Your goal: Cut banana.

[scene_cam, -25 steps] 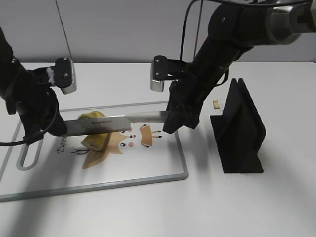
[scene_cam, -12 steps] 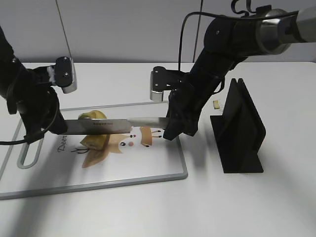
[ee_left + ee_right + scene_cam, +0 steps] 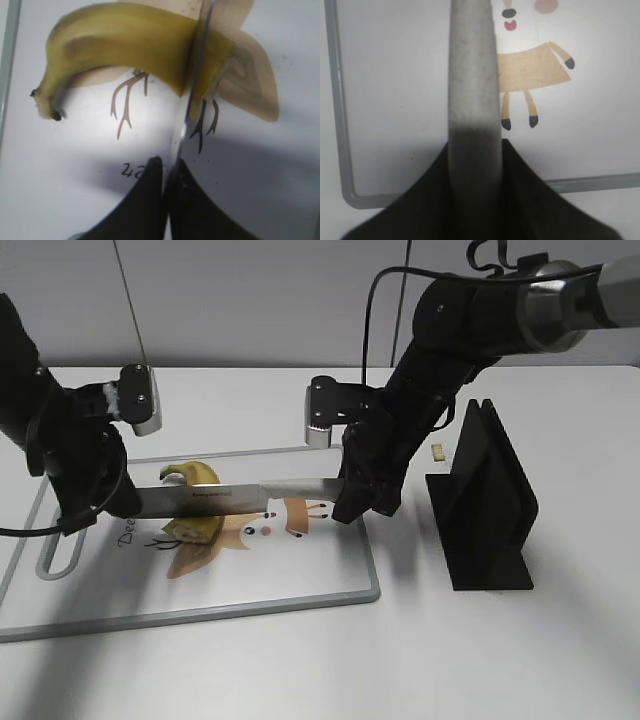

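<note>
exterior view: your banana (image 3: 197,502) lies on the cutting board (image 3: 300,600), which sits on the white bench (image 3: 450,660). the knife (image 3: 235,495) runs level across it, with the right hand (image 3: 360,495) clamped on the handle and the left hand (image 3: 95,502) at the blade tip. a black knife stand (image 3: 485,510) sits to the right, off the board.

left wrist view: the blade (image 3: 192,95) sits in the fruit near its pale cut end, yellow skin on both sides of it. the stem points left. the left hand's fingers (image 3: 150,200) pinch the blade.

right wrist view: you see only the handle (image 3: 472,100) gripped, over the board's printed deer.

judgement: the cut is under way, and you cannot tell its depth. separation is not confirmed.
</note>
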Action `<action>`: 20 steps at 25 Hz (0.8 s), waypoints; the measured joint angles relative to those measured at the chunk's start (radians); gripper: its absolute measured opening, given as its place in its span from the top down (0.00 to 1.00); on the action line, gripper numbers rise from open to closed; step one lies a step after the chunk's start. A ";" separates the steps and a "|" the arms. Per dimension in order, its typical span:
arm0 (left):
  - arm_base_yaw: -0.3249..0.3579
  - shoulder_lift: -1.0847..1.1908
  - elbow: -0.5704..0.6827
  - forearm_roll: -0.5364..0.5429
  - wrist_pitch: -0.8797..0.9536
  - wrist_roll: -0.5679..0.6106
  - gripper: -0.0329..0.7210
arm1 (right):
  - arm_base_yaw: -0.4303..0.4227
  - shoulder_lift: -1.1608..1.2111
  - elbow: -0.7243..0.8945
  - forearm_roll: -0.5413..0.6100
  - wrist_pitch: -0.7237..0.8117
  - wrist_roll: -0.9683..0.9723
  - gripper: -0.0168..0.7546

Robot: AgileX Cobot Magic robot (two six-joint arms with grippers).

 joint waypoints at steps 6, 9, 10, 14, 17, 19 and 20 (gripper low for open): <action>0.001 0.008 -0.001 -0.002 -0.003 0.000 0.96 | 0.000 0.021 -0.002 0.010 0.000 0.000 0.74; 0.001 0.012 -0.002 -0.002 -0.004 0.001 0.96 | 0.000 0.033 -0.003 0.014 0.000 -0.002 0.74; 0.001 0.017 -0.002 -0.002 -0.003 0.001 0.96 | 0.000 0.038 -0.003 0.015 0.000 -0.002 0.74; 0.001 0.048 -0.010 -0.011 -0.008 0.002 0.96 | 0.000 0.049 -0.004 0.017 -0.005 -0.004 0.74; 0.004 0.078 -0.011 -0.025 -0.006 0.005 0.96 | 0.000 0.050 -0.006 0.022 -0.008 -0.003 0.74; 0.004 0.081 -0.011 -0.027 -0.007 0.005 0.96 | 0.000 0.051 -0.006 0.022 -0.011 -0.003 0.74; 0.004 0.082 -0.011 -0.027 -0.007 0.005 0.96 | 0.000 0.051 -0.006 0.022 -0.012 -0.003 0.74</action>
